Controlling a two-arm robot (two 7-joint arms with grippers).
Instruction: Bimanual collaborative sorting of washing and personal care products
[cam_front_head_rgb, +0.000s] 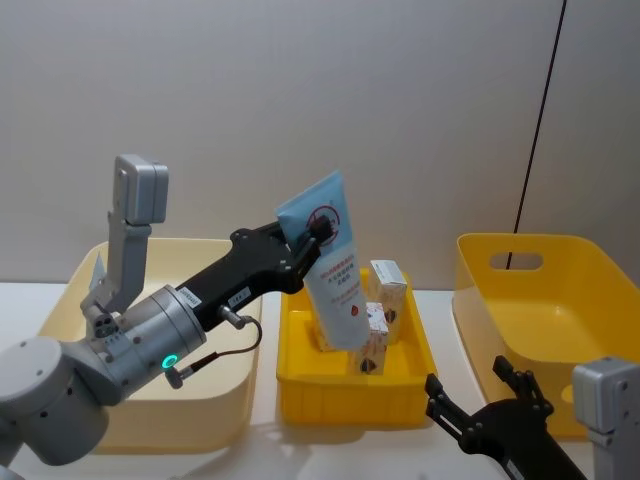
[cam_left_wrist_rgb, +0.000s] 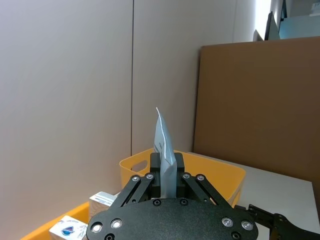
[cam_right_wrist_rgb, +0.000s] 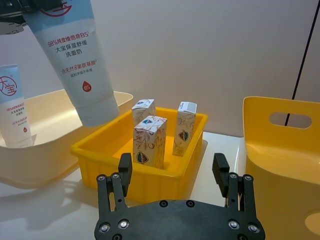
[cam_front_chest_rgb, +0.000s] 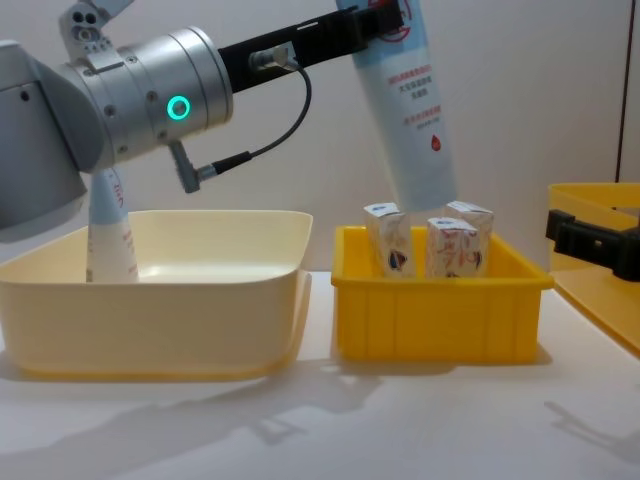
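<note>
Head view: you see the left gripper (cam_front_head_rgb: 310, 240) pinching the held tube (cam_front_head_rgb: 335, 275) near its flat crimped end — cap end down, body tilted.
Tube position: it hangs over the yellow tray (cam_front_head_rgb: 340, 402), lower end close to the cartons (cam_front_head_rgb: 380, 322).
Tray contents: three cartons, all upright on the tray floor.
Basin: a second tube (cam_front_chest_rgb: 106, 235) stands against the cream basin's (cam_front_head_rgb: 205, 420) far left wall.
Right side: the right gripper (cam_front_head_rgb: 467, 380) sits low at the tray's near right corner, beside the yellow bin (cam_front_head_rgb: 560, 295), fingers spread — confirm this from its wrist view.

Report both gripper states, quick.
Left gripper: closed, holding the tall pale-blue-and-white squeeze tube.
Right gripper: open, holding nothing.
</note>
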